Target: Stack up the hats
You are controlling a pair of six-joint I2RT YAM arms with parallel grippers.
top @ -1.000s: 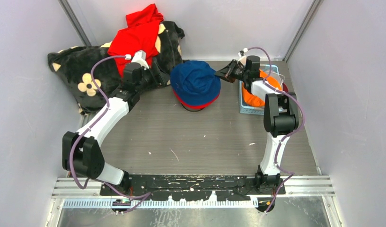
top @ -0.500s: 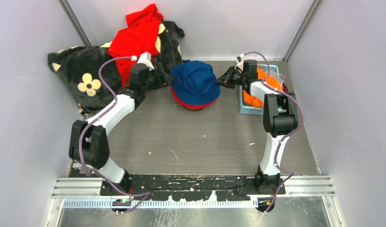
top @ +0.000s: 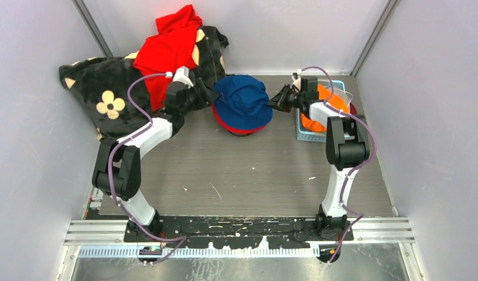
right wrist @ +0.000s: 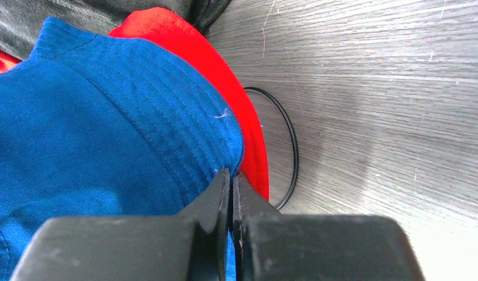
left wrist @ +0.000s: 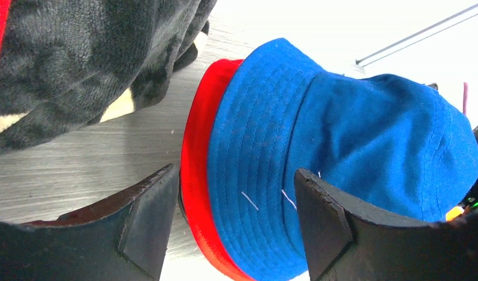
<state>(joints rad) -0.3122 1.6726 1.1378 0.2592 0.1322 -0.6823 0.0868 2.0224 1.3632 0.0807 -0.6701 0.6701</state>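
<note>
Blue fabric bucket hat [top: 242, 99] stacked on red bucket hat [left wrist: 195, 164]; orange fabric hat [top: 311, 123] waits in pale-blue basket [top: 310, 137]; right gripper [right wrist: 231, 175] fingers pinch the blue brim, left gripper [left wrist: 234, 181] fingers spread, empty.

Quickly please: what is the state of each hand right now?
Left hand: open, holding nothing.
Right hand: closed on the brim of the blue hat.

Left jaws spread wide, right jaws pinched

Blue hat [top: 242, 100] crown-up atop red hat [top: 236, 128]; orange hat [top: 311, 123] well apart at right
</note>
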